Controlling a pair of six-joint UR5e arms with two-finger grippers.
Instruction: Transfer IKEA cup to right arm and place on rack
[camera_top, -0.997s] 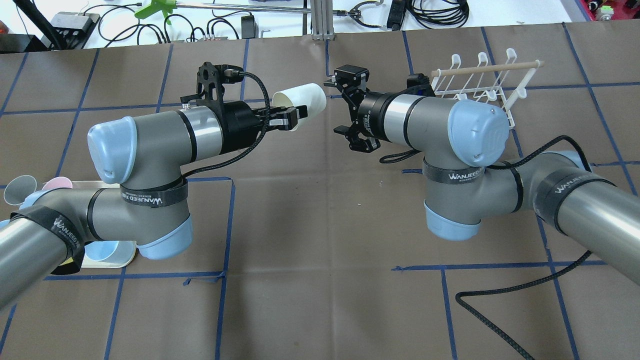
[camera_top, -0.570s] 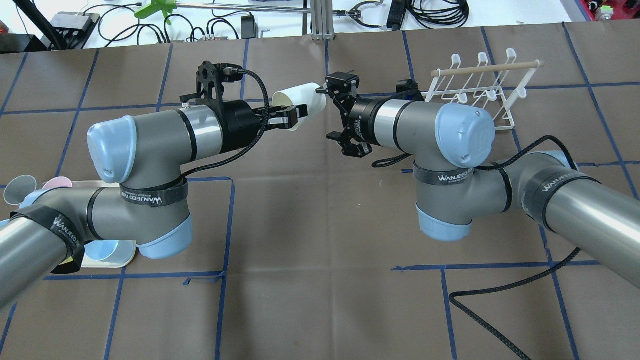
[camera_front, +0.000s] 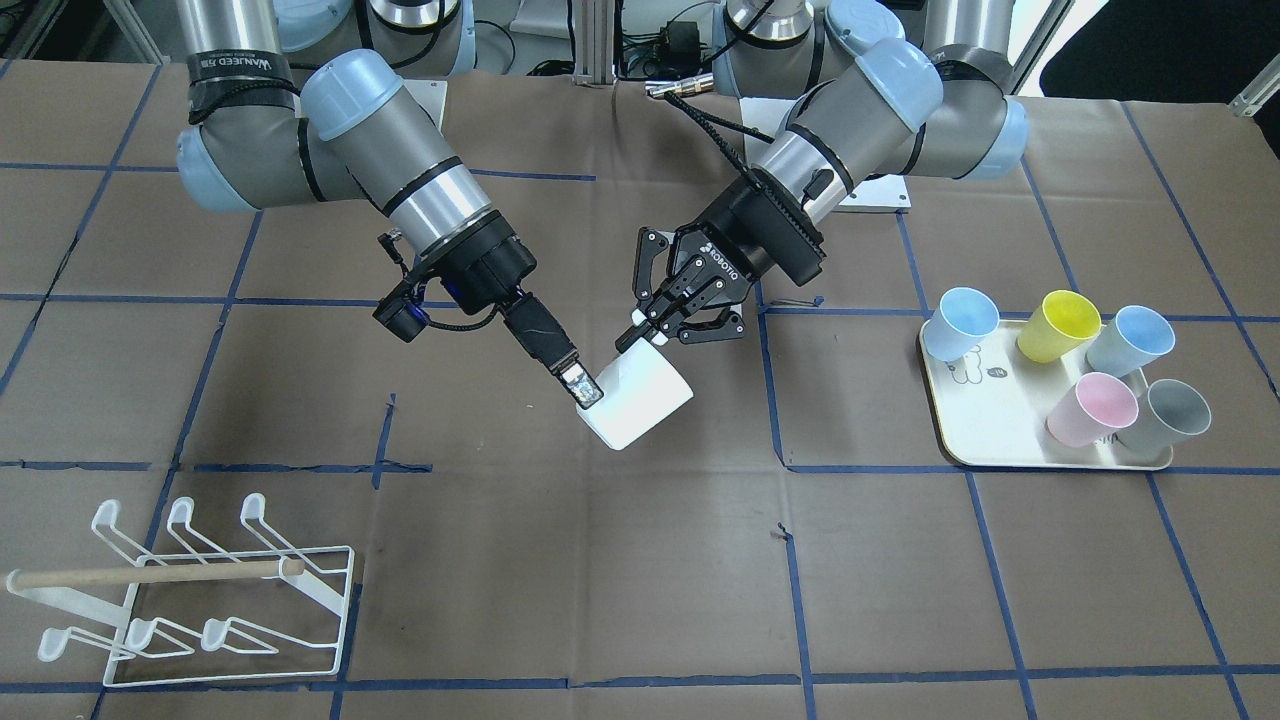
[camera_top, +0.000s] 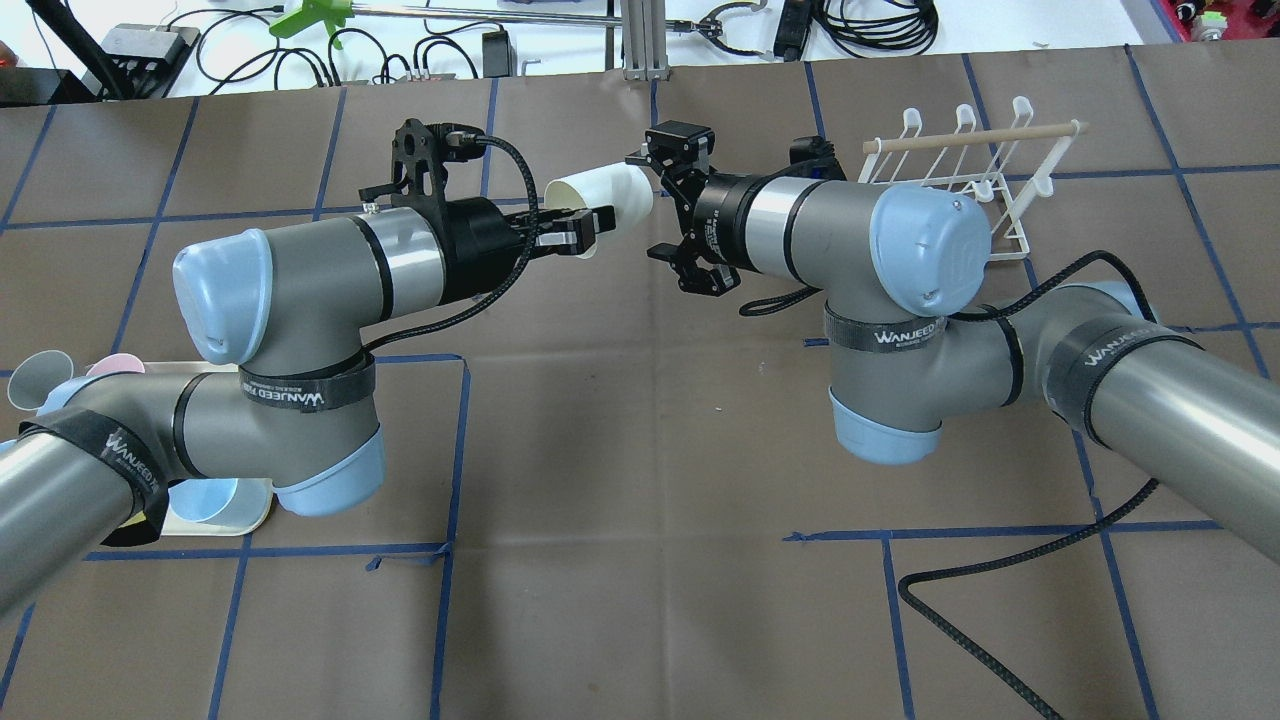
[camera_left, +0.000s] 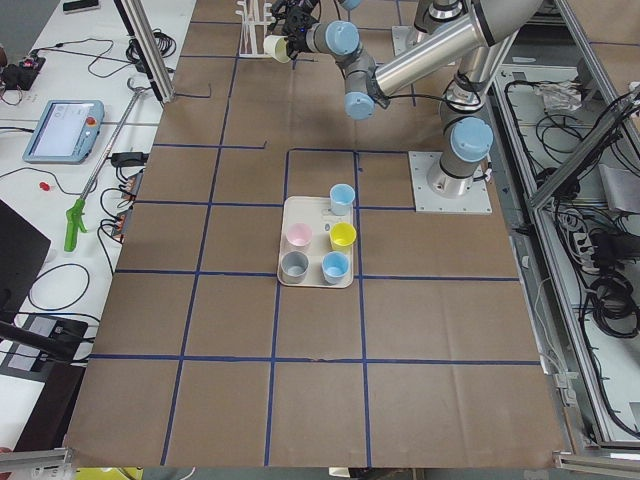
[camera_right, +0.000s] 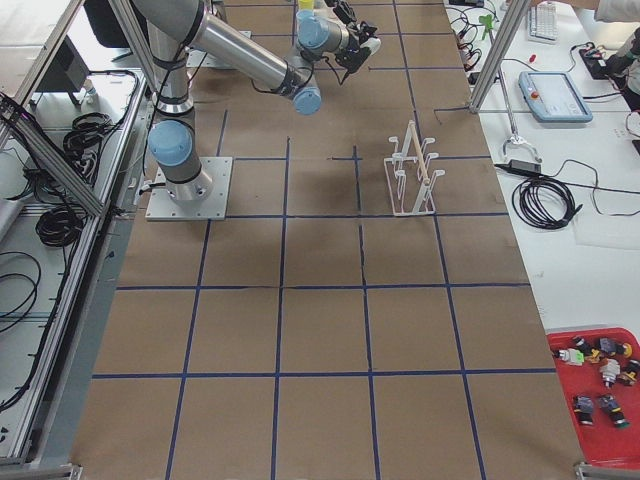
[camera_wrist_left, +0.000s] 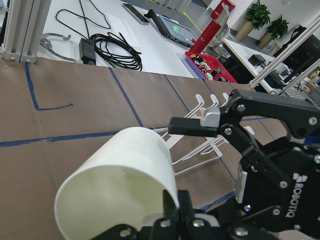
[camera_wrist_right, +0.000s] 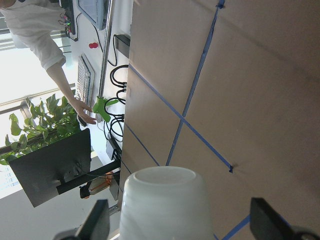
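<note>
As my right arm (camera_top: 1130, 395) has come in over the last second, my right claw (camera_top: 660, 212) has closed the gap to the white cup (camera_top: 606, 190). Now its two fingers stand wide apart on either side of the cup's closed bottom. In the right wrist view I see this bottom between them with free space on both sides, so this claw does not hold anything yet. My left claw (camera_top: 586, 228) has not moved. It is narrow and pinches the cup's wall at the rim, and it keeps the cup lying sideways in the air above the middle of the desk (camera_top: 640, 450). I judge that the handover is ready for its grip: the right claw should close first, and only after that the left one may let go. The rack (camera_top: 955, 170) waits at the far right of the desk, and no cup hangs on it yet.
</note>
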